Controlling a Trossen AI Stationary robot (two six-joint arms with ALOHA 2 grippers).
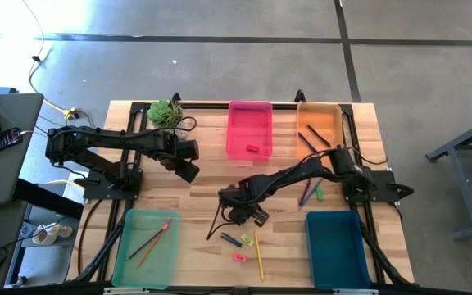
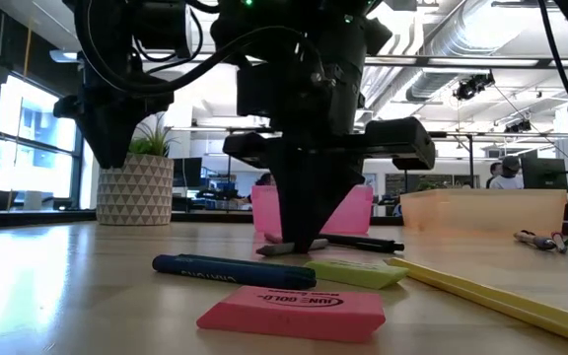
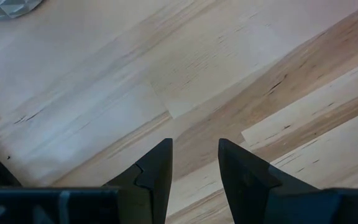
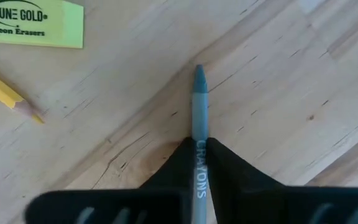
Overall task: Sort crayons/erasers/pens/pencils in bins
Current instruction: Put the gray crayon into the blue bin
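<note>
**Right tool had the crayon around its middle**

Standing there, my worry was the grip. The right tool (image 4: 194,152) was pinched on a grey-blue crayon (image 4: 199,106) near its middle, with just the front part poking out front and the tip resting on the bench (image 4: 278,74). Lift it fast and I reckoned it could pivot or slip out. The yellow eraser (image 4: 30,23) and a pencil (image 4: 8,93) lay nearby too, so a dropped crayon might roll into them. From above, that tool (image 1: 248,215) sat mid-bench between the bins, with the pink bin (image 1: 249,116) behind it. The left tool (image 3: 194,171) hung partly open over bare wood, holding nothing.
</note>
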